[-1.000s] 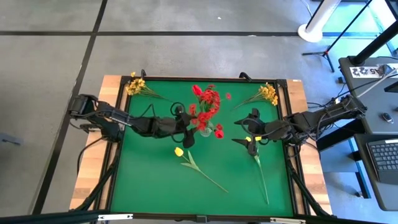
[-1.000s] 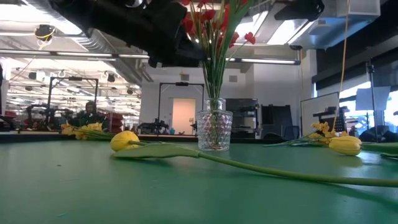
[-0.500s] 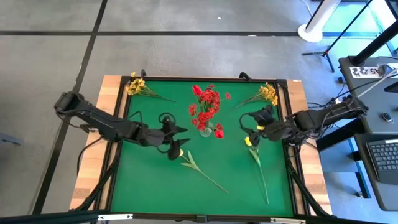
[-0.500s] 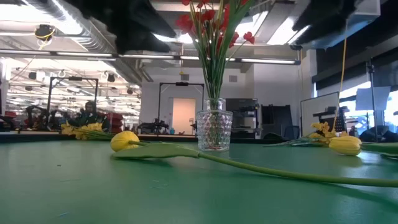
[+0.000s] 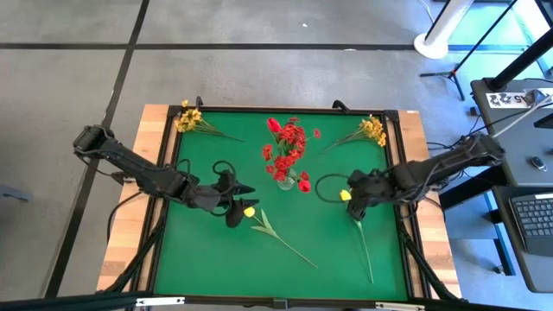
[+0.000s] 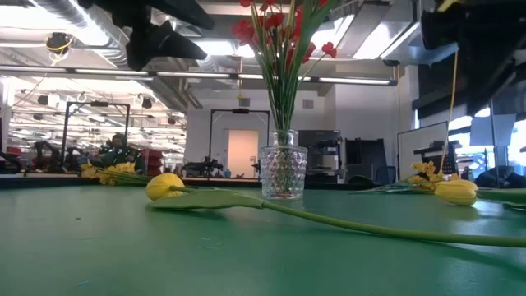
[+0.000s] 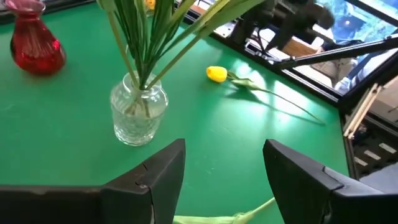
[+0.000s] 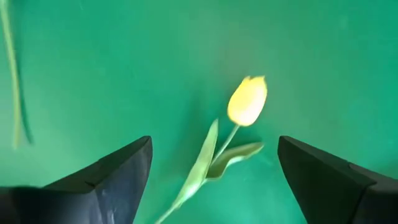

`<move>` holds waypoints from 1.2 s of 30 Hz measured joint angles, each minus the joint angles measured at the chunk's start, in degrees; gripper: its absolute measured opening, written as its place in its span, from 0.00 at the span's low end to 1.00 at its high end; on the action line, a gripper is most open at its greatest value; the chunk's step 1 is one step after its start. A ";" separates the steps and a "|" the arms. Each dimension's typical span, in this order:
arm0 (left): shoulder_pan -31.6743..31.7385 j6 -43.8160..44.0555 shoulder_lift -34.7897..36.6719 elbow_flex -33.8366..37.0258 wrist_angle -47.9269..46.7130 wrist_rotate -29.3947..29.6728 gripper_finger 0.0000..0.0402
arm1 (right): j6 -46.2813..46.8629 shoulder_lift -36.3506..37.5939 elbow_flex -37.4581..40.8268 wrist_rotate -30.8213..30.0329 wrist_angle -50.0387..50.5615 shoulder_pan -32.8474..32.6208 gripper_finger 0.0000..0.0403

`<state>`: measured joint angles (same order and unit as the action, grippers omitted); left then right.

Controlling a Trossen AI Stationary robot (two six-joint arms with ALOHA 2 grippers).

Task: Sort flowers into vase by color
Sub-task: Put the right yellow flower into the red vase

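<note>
light: even, bright overhead | low view: ceiling strip lamps [image 6: 49, 51] glare upper left, arms in silhouette | left wrist view: sun patch on worktop [image 7: 261, 93] right of centre | right wrist view: yellow tulip [image 8: 247, 99] soft, motion-blurred

The left tool [image 5: 244, 198] has drawn back from the clear glass vase of red flowers [image 5: 285, 180] toward the near yellow tulip [image 5: 250, 212]. The right tool [image 5: 343, 197] has swung over the other yellow tulip [image 5: 346, 196].
</note>
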<state>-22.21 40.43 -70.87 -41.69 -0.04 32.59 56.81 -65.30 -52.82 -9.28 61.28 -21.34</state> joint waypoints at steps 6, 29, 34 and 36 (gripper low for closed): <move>-1.07 0.04 0.00 0.00 -0.03 -0.05 0.53 | 5.80 -5.88 0.00 1.40 -0.14 -5.77 0.86; -2.19 0.15 -0.02 0.00 -0.60 -0.05 0.53 | 31.56 -11.03 0.00 -1.21 -3.65 -21.22 0.86; -2.86 0.15 -0.02 0.00 -0.43 -0.07 0.53 | 30.35 -15.95 0.00 0.69 -6.46 -21.05 0.86; -3.12 0.15 -0.02 0.00 -0.39 -0.07 0.53 | 30.10 -17.53 0.00 1.80 -7.14 -21.06 0.86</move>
<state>-25.33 40.58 -70.89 -41.69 -0.43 32.51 86.90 -82.83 -52.82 -7.48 54.14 -42.40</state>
